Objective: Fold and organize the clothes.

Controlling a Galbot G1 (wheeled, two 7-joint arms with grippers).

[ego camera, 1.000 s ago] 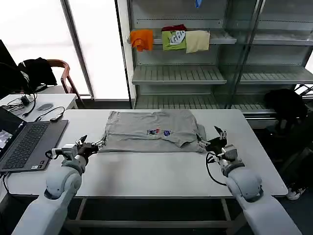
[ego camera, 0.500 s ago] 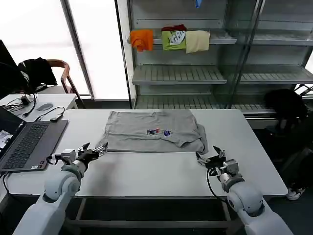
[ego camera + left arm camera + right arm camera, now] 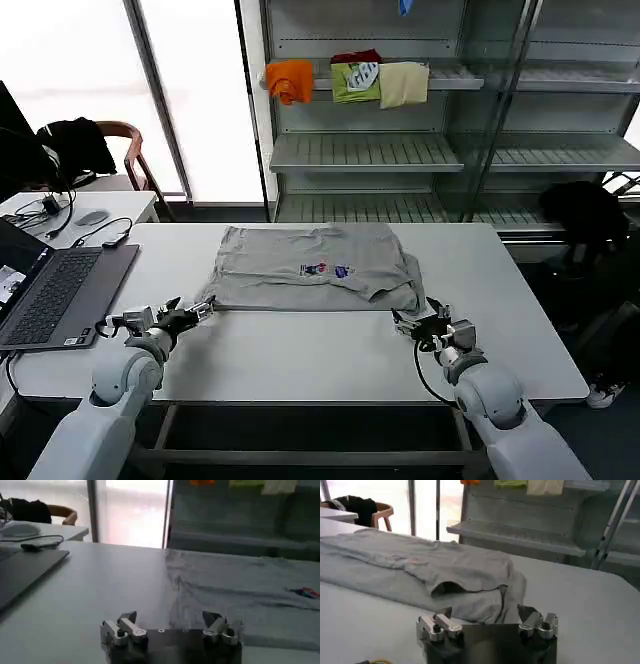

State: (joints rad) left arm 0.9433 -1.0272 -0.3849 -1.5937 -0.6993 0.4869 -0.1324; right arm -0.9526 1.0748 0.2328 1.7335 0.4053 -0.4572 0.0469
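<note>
The grey T-shirt [image 3: 315, 267] with a small multicoloured chest print [image 3: 327, 270] is lying folded over on itself on the white table [image 3: 300, 355], toward its far edge, one sleeve bunched at its right end. The left gripper [image 3: 201, 308] is hovering low over the table just beside the shirt's near left corner, its fingers [image 3: 126, 623] spread wide and holding nothing, the hem lying just beyond them. The right gripper [image 3: 412, 323] is sitting just beside the shirt's near right corner, below the bunched sleeve, its fingers [image 3: 440, 621] also spread wide and empty, the crumpled fabric lying just ahead of them. An open laptop [image 3: 50, 290] is resting well to the shirt's left.
</note>
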